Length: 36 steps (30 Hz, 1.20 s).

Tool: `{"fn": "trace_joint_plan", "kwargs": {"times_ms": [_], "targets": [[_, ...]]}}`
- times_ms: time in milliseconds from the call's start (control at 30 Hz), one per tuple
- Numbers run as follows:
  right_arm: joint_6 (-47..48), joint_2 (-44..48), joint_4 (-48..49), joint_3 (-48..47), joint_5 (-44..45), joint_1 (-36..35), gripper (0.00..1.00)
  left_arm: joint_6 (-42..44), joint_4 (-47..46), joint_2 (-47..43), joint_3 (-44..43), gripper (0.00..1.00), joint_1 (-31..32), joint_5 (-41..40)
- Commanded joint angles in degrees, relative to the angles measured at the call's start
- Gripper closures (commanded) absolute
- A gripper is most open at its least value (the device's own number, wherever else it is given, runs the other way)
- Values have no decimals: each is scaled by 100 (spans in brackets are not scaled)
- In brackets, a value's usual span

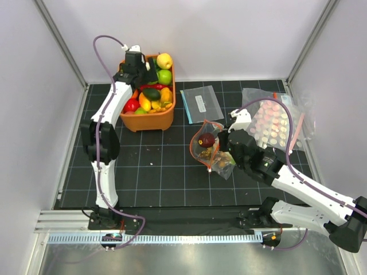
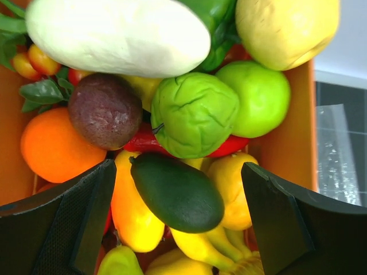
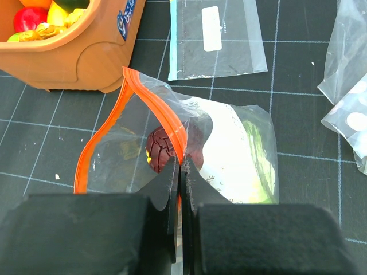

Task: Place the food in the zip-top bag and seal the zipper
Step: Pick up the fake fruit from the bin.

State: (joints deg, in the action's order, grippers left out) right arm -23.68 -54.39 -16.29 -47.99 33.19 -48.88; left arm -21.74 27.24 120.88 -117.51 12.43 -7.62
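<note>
The task is partly done, I think. The zip-top bag (image 3: 229,154) lies near the middle of the tabletop (image 1: 149,172), its mouth open, with a dark red fruit (image 3: 160,150) and some smaller food inside. The right gripper (image 3: 180,172) is pressed together, pinching the zipper (image 3: 155,109). At 11 o'clock the left gripper (image 2: 179,212) hangs spread wide over an avocado (image 2: 175,192) in the orange basket (image 1: 155,121). More food and the sealing are left to do.
</note>
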Motion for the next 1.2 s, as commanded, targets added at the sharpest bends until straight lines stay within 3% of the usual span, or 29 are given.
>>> {"fn": "trace_joint_plan", "kwargs": {"times_ms": [0,233,733,833,867,967,1167], "targets": [[65,78,302,-44,100,19,99,100,-192,155,-290,7,5,-91],[83,122,276,-53,126,19,99,-384,-439,550,-580,9,14,50],[101,227,267,-44,170,19,99,-472,-475,1148,-1116,19,5,85],[92,253,249,-62,161,19,99,-507,-492,1210,-1142,33,6,225],[92,254,250,-53,161,19,99,-524,-492,1184,-1133,48,5,269],[92,236,267,-35,162,19,99,-568,-510,939,-967,62,14,278],[92,218,285,-27,153,19,99,-718,-615,60,-36,64,23,462]]}}
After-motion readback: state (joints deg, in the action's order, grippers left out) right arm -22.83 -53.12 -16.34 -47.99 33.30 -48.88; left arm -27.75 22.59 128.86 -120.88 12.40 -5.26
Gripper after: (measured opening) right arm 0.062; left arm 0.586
